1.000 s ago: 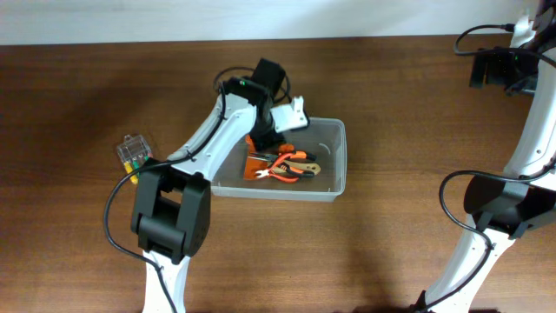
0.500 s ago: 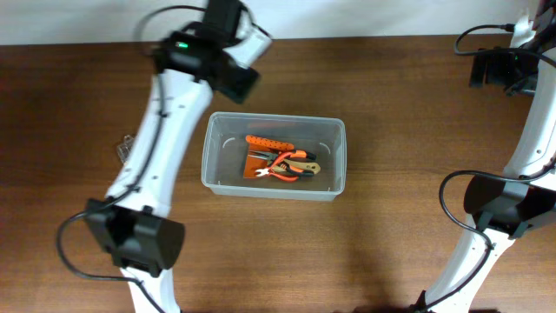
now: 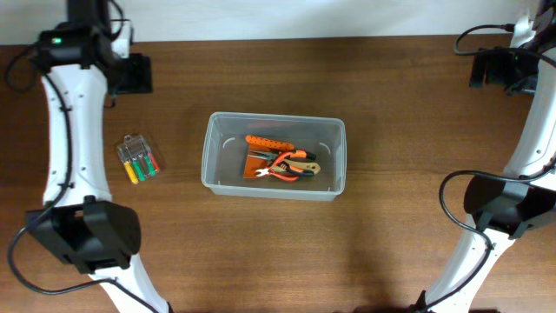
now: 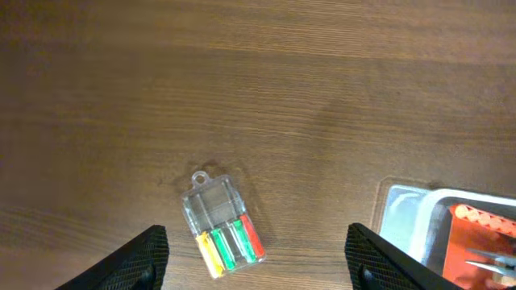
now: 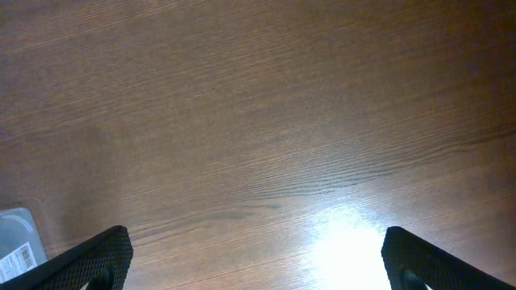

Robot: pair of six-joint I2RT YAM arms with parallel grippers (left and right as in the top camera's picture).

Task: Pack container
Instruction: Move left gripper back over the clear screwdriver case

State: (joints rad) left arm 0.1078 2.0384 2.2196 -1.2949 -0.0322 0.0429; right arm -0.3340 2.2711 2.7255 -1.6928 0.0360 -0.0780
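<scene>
The large clear container (image 3: 217,143) sits mid-table and holds orange pliers (image 3: 287,167) and an orange bit strip (image 3: 268,142); its corner shows in the left wrist view (image 4: 403,217). A small clear case of coloured screwdrivers (image 3: 139,158) lies on the table left of it, also in the left wrist view (image 4: 222,225). My left gripper (image 3: 130,74) is high at the back left, open and empty, with the case between its fingertips (image 4: 141,262) in the wrist view. My right gripper (image 3: 495,68) is at the back right, open and empty above bare wood (image 5: 258,145).
The brown wooden table (image 3: 391,113) meets a white wall along its back edge (image 3: 347,17). The right arm's base (image 3: 504,209) stands at the right front, the left arm's base (image 3: 87,235) at the left front. A container corner shows in the right wrist view (image 5: 16,242).
My left arm has swung up out of the container and far to the back left, leaving the tools inside. The right arm has not moved.
</scene>
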